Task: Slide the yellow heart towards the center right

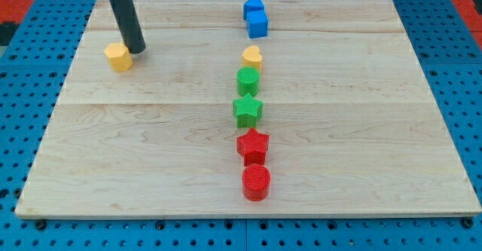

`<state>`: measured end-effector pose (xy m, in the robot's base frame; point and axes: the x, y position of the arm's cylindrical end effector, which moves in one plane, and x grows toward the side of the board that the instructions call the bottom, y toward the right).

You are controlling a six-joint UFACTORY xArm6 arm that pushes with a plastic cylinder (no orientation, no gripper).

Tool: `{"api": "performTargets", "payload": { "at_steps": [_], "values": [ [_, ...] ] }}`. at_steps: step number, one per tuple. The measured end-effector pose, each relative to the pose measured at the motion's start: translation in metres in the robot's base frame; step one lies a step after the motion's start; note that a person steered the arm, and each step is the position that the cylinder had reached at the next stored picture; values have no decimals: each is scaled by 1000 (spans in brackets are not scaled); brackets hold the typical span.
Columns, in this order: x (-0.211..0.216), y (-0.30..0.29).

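The yellow heart [252,56] sits on the wooden board near the view's top centre, at the upper end of a column of blocks. My tip [137,51] rests on the board at the view's upper left, far to the left of the heart, just right of a yellow hexagon block [118,56] and nearly touching it. The dark rod rises from the tip up and to the left out of the view.
Below the heart stand a green cylinder [248,80], a green star [248,109], a red star [253,145] and a red cylinder [256,182]. Above it are a blue cube [258,24] and a smaller blue block [253,7]. The wooden board [376,115] lies on a blue pegboard.
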<state>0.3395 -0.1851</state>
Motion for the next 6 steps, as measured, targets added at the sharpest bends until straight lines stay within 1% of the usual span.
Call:
{"api": "performTargets", "payload": {
  "at_steps": [1, 2, 3, 5, 6],
  "values": [
    [35, -17],
    [26, 54],
    [20, 140],
    [15, 201],
    [13, 268]
  ]
}}
